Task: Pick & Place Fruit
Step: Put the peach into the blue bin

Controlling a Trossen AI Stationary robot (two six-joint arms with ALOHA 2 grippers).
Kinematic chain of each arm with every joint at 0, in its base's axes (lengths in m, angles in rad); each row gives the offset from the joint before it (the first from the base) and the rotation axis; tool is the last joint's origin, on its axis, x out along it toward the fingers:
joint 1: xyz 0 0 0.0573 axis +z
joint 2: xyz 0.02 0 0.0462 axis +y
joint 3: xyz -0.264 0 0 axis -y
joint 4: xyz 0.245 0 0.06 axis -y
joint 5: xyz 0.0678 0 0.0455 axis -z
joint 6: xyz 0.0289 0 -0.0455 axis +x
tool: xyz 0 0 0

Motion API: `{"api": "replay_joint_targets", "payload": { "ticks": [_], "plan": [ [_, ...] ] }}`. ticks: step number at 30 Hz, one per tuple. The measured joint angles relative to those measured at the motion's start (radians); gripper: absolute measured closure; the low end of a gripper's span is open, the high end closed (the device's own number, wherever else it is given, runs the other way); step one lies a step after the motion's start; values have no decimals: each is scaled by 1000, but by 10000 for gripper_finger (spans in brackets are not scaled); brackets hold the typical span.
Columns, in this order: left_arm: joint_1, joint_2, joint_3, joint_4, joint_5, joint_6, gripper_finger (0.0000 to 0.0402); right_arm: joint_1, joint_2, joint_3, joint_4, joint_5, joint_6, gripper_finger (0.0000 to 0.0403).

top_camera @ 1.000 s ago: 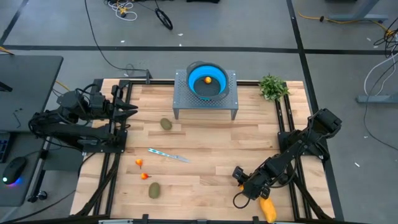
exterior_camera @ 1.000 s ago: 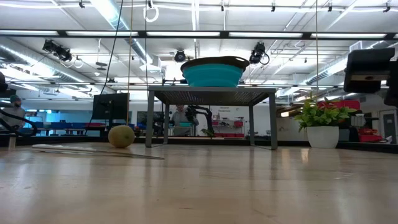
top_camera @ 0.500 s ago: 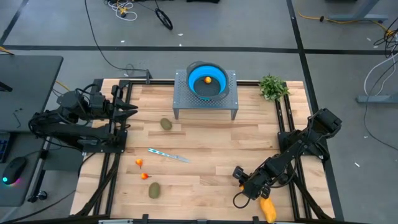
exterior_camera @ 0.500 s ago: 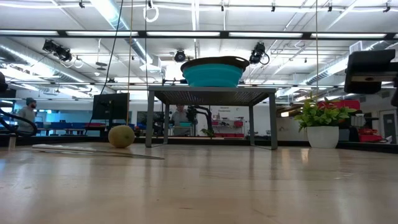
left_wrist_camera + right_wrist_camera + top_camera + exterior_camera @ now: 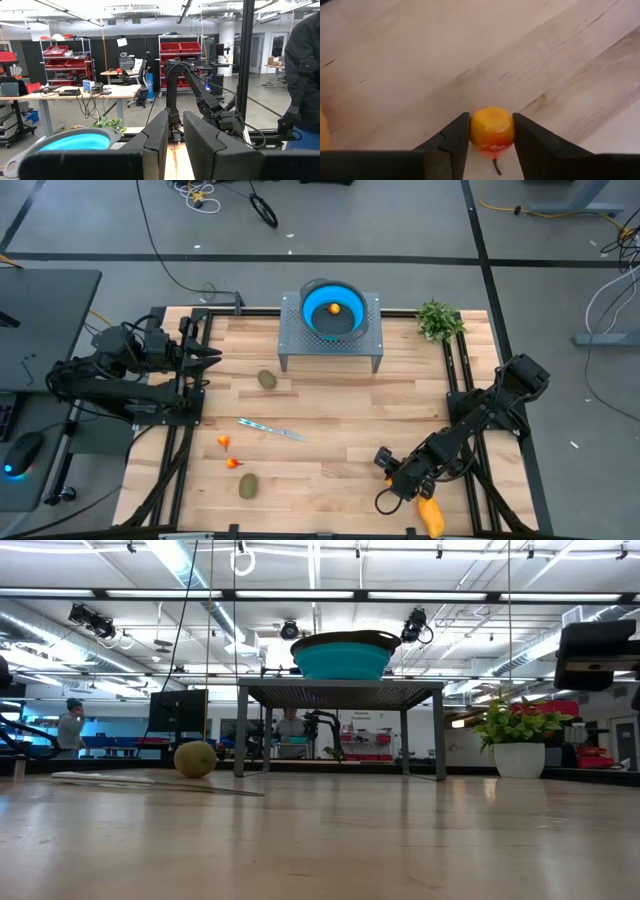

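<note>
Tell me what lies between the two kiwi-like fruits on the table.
In the high view, between the upper kiwi and the lower kiwi lie the slim knife-like stick and two tiny red-orange fruits.

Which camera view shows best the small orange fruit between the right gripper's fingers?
The right wrist view: the small orange fruit fills the gap between the right gripper's dark fingers, on the wooden table. The high view shows only an orange speck at the gripper. The low and left wrist views do not show it.
</note>
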Motion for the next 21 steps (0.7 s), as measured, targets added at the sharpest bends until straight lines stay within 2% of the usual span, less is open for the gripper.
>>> {"api": "replay_joint_targets", "payload": {
  "ticks": [9,21],
  "plan": [
    [0,0,0,0,0,0,334,14,-121,2,5,0,0,259],
    [0,0,0,0,0,0,334,0,-183,16,-11,3,0,259]
  ]
}}
